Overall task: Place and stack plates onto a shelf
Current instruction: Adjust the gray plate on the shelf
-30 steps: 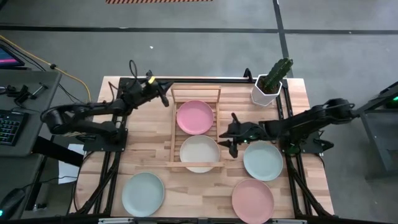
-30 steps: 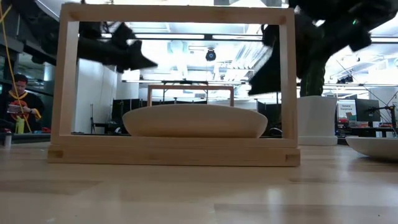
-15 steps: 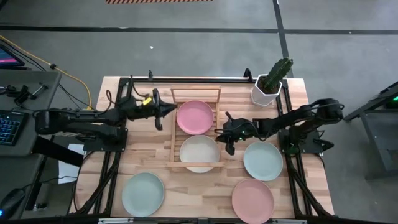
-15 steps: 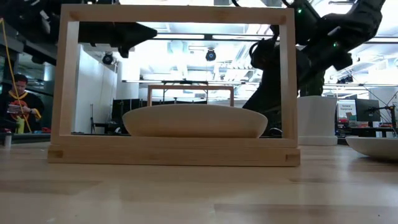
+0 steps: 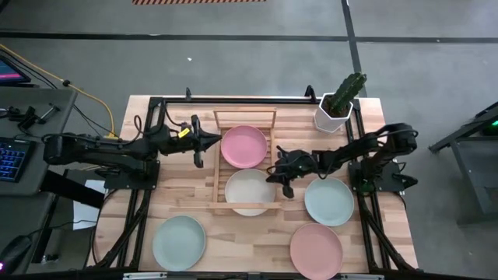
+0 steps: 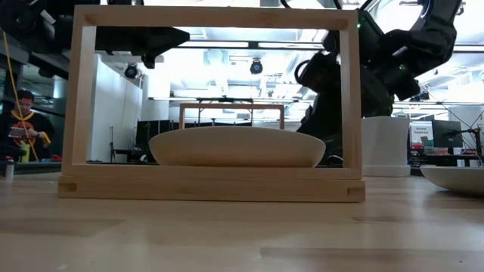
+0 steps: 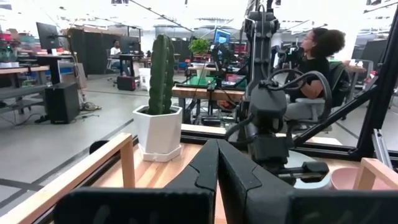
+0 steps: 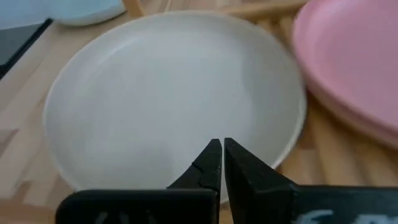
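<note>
Since a second ago the right gripper, fingers pinched together and empty, has slid over the cream plate on the shelf, while the left gripper, likewise clenched, has swung across beside the pink plate, so neither yet fetches another plate.

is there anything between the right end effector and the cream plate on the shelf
Nothing visible. The right end effector sits at the right edge of the cream plate on the shelf, fingers shut, and its wrist view shows the plate straight ahead, unobstructed.

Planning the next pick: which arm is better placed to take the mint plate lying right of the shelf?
Right, probably. The right gripper hangs at the shelf's right edge by the cream plate, close to that mint plate. The left gripper is across the shelf, beside the pink plate.
</note>
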`<state>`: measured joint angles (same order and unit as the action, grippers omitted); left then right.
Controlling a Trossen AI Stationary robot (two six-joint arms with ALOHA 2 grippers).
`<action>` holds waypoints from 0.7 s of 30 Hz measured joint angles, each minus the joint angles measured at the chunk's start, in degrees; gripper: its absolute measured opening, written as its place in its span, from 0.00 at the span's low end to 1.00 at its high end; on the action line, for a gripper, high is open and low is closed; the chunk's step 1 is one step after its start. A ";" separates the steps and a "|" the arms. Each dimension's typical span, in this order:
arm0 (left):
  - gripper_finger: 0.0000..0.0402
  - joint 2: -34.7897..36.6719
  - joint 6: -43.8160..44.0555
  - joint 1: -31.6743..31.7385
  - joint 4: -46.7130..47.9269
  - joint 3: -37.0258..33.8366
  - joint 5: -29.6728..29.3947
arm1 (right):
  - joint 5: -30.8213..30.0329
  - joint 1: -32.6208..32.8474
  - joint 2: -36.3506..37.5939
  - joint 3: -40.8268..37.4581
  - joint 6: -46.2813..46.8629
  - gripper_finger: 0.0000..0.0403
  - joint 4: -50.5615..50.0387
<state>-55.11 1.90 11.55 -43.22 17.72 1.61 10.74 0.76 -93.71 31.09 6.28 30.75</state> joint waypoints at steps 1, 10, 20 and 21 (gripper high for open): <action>0.00 0.00 -0.01 0.00 0.00 0.00 0.02 | 0.79 0.01 -0.36 0.03 0.16 0.00 -0.07; 0.00 0.00 -0.03 0.03 0.04 0.00 0.02 | 1.30 0.01 -0.90 2.31 -0.15 0.00 -3.53; 0.00 0.00 -0.03 0.04 0.07 0.00 0.04 | -10.53 0.01 -0.90 5.51 -1.19 0.00 -12.23; 0.00 0.00 -0.03 0.04 0.08 0.00 0.02 | -11.91 0.01 -0.90 5.87 -1.82 0.00 -11.80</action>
<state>-55.11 1.87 11.60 -43.15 17.72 1.63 -1.17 0.78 -94.61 36.96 4.46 18.95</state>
